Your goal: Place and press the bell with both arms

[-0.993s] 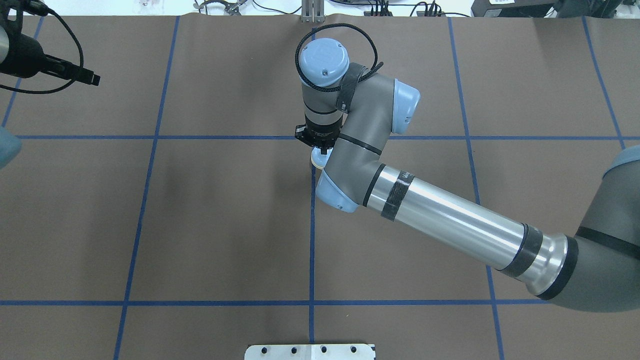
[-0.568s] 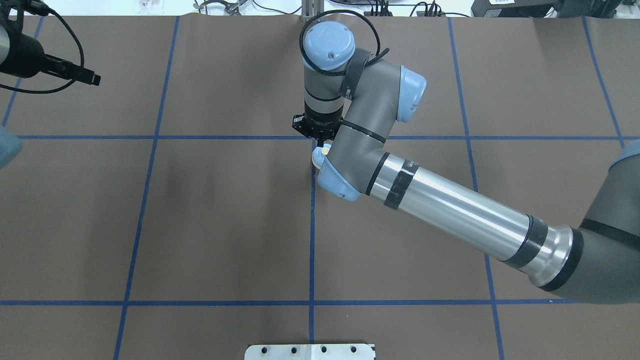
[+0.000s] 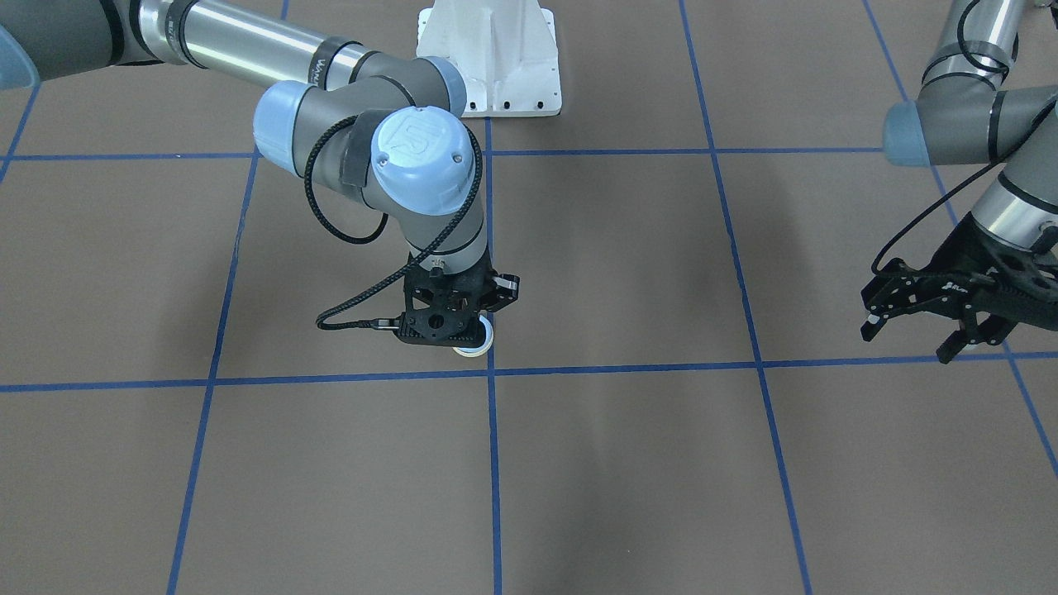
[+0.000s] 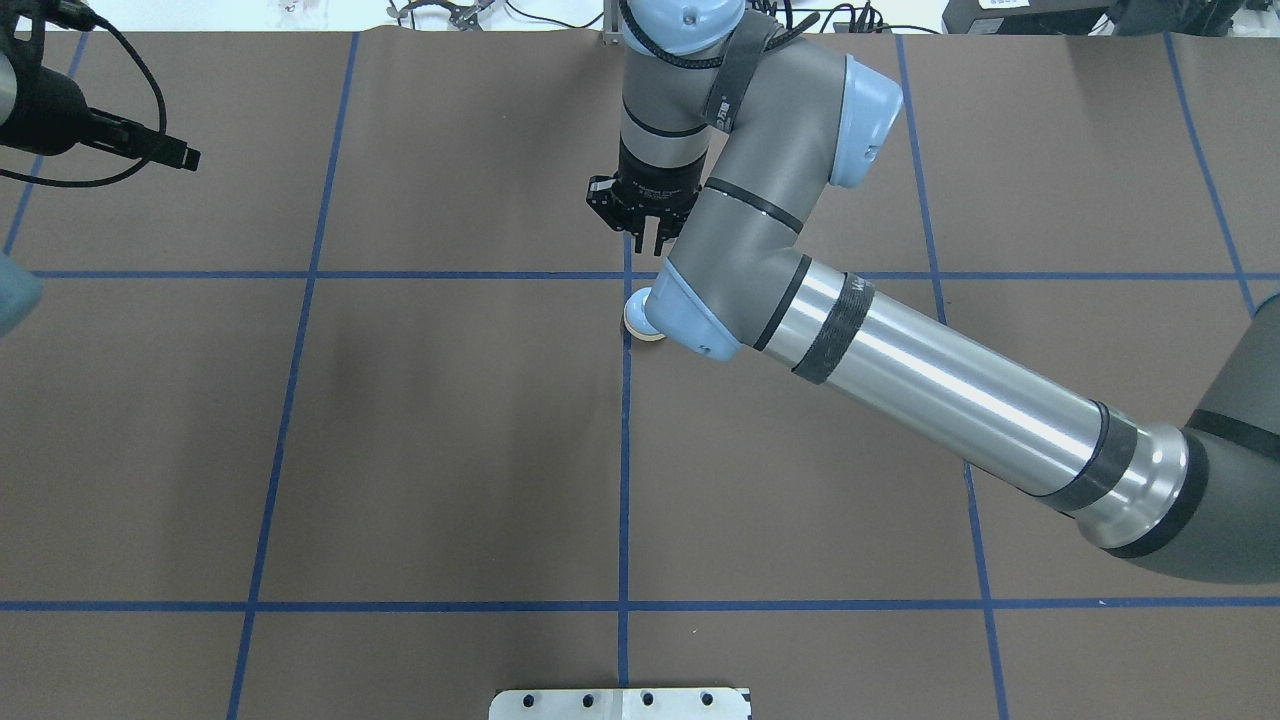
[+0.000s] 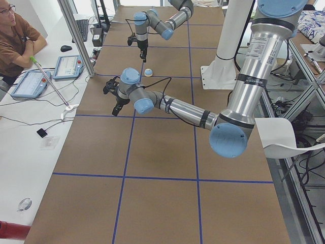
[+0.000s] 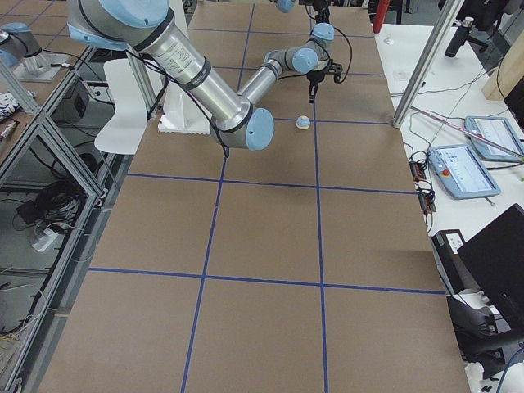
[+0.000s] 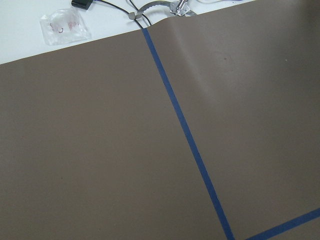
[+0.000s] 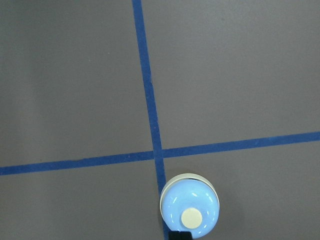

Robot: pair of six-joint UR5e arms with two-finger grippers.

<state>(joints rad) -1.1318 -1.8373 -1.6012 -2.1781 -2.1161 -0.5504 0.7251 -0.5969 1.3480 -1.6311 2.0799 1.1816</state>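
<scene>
bell (image 8: 190, 212) is parked upright on the brown table (image 8: 75, 75), right by the blue tape cross (image 8: 158, 154) | right gripper (image 4: 648, 240) is held above it, not touching (jaws pinched together, nothing in them) | left gripper (image 3: 906, 340) is seen well off to the side, jaws spread wide

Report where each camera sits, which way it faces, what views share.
Front: across the table, facing robot; right gripper, left gripper.
Overhead: behind the robot, looking down; both grippers.
Left end: along the table; left arm near.
Right end: likewise; right arm near.
Left wrist: mat, no robot.
Right wrist: down on the bell; fingertip.
All but left wrist share the bell.
</scene>
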